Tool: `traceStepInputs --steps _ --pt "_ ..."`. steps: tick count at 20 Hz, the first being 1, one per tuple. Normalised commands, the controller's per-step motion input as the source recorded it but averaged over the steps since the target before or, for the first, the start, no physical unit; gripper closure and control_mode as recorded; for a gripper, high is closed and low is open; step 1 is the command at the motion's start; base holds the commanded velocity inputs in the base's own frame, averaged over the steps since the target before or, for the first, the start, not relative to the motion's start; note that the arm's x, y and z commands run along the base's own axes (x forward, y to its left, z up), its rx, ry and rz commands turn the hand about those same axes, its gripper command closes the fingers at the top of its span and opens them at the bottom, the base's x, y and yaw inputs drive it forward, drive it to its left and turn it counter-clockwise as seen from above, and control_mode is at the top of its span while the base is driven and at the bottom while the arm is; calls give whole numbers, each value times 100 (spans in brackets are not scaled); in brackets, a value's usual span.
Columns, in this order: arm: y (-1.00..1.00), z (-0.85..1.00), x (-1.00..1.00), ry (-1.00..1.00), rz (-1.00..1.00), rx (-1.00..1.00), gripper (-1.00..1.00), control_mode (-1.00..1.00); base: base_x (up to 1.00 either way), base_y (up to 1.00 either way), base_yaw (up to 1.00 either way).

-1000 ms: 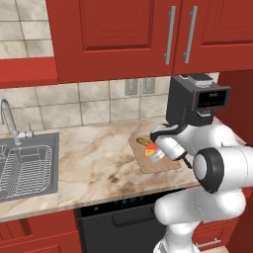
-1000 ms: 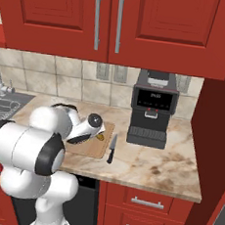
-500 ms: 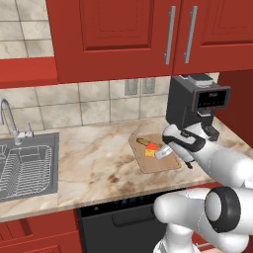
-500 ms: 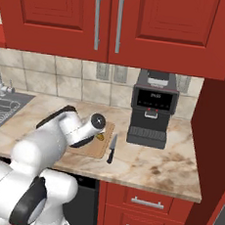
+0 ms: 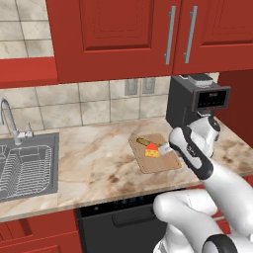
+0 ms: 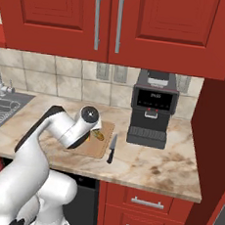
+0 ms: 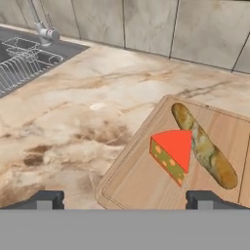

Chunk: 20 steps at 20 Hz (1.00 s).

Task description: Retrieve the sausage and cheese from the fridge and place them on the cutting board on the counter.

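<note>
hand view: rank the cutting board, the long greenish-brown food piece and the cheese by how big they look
1. cutting board, largest
2. greenish-brown food piece
3. cheese, smallest, though not far off the food piece

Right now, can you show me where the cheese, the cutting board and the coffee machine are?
cheese [image 7: 172, 154]: hand view, on its red top face.
cutting board [image 7: 141, 183]: hand view, on bare wood near its front edge.
coffee machine [image 6: 153, 109]: right base view, on its dark front panel.

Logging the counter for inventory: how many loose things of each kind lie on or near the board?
Food: 2, red-edged yellow cheese wedge and greenish-brown elongated food piece
Utensils: 1, black-handled knife
Boards: 1, tan wooden cutting board
Appliances: 1, black coffee machine
Total: 5
</note>
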Motion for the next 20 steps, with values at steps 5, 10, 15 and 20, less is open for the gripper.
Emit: traceStepInputs --steps 5,10,15,20 --pt "6 38 -57 0 -11 0 -100 -100 0 0 0" --pt "8 38 -53 0 -12 0 -100 -100 0 0 0" --pt "7 48 -45 0 -5 0 -100 -100 0 0 0" --pt "3 46 -41 3 -5 0 -100 -100 0 0 0"
